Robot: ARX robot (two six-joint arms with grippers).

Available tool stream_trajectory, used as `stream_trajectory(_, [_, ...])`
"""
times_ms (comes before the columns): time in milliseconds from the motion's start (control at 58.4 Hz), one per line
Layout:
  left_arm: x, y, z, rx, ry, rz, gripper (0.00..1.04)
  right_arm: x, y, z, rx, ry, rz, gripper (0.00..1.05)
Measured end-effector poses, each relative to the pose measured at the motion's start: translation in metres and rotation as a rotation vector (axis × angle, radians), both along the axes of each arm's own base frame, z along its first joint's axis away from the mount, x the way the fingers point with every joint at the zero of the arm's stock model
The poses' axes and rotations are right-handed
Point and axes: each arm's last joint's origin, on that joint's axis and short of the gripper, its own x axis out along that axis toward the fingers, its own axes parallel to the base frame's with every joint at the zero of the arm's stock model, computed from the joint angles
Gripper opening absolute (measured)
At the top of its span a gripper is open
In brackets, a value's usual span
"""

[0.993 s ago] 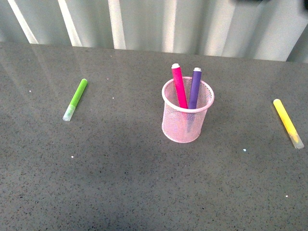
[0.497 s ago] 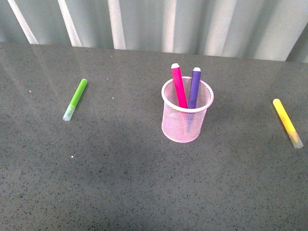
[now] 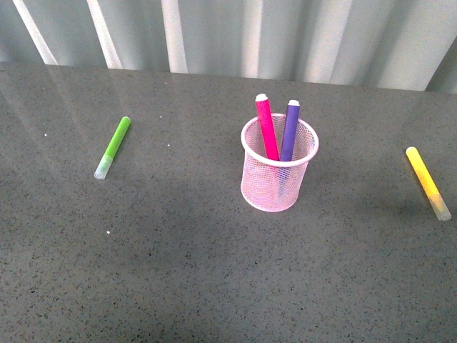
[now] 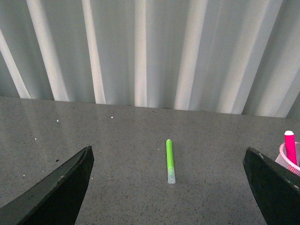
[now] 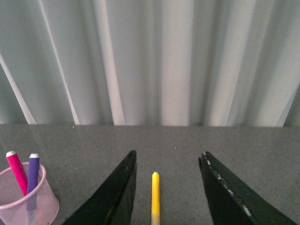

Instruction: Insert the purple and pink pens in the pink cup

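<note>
The pink cup [image 3: 278, 168] stands upright mid-table. The pink pen [image 3: 266, 128] and the purple pen [image 3: 289, 131] stand inside it, leaning, tops above the rim. No arm shows in the front view. My left gripper [image 4: 168, 187] is open and empty; the cup's rim [image 4: 291, 161] with the pink pen [image 4: 290, 145] shows at the frame edge. My right gripper [image 5: 166, 187] is open and empty; the cup [image 5: 26, 199] with both pens shows at the frame's lower corner.
A lime-green marker [image 3: 113, 147] lies on the grey table [image 3: 178, 250] to the left, also in the left wrist view [image 4: 170, 161]. A yellow marker [image 3: 427, 181] lies to the right; it shows beyond my right fingers [image 5: 155, 197]. A white curtain hangs behind.
</note>
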Motion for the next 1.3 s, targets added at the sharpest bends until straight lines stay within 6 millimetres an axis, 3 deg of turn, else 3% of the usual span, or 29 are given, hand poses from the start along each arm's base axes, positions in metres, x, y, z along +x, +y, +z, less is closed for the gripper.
stream_trajectory(205, [0.000,0.000,0.000,0.000,0.000,0.000,0.98,-0.007,0.008,0.001,-0.011,-0.006,0.002,0.03])
stream_trajectory(411, [0.000,0.000,0.000,0.000,-0.001,-0.001,0.98,-0.014,0.021,0.002,-0.013,-0.015,0.013,0.03])
stream_trajectory(1301, [0.000,0.000,0.000,0.000,0.000,0.000,0.98,-0.037,0.021,-0.001,-0.012,-0.011,0.008,0.03])
